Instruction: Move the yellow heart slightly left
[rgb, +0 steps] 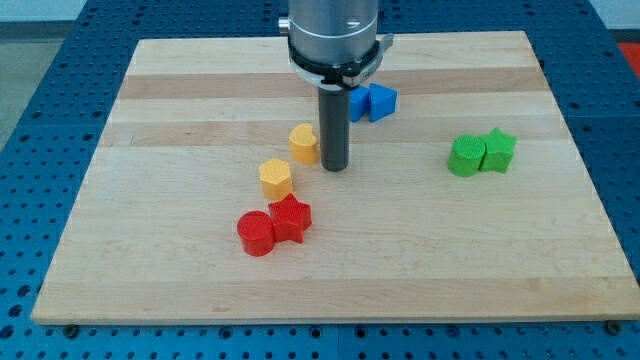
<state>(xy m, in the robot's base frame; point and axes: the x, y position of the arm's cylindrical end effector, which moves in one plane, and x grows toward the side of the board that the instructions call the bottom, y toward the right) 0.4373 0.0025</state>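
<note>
Surface: wooden board (180, 290) made of pale planks, lying on a blue perforated table (40, 120) that shows on all sides.
Task block: the yellow heart (304, 142) sits a little above the board's middle, slightly to the view's left of centre.
Neighbours: a yellow hexagon (276, 178) lies just below and to the view's left of the heart, close but apart; further down, a red cylinder (255, 233) touches a red star (291, 217).
Others: two blue blocks (373, 102), shapes partly hidden behind the rod, sit toward the view's top; a green pair (480, 153), one rounder and one star-like, rests well apart at the view's right.
Tool: my tip (334, 167) is down at board level immediately on the heart's right side, touching it or nearly so; I cannot tell whether there is a hairline gap. It is a plain rod with nothing to open or close, and it holds nothing.
Step in hand: as I judge it, the tip is placed for the push toward the view's left.
Doing it well: push straight left through the heart's middle so it slides without turning, and keep the stroke short, since only a slight shift is asked.
Risk: a push angled downward could run the heart into the yellow hexagon.
</note>
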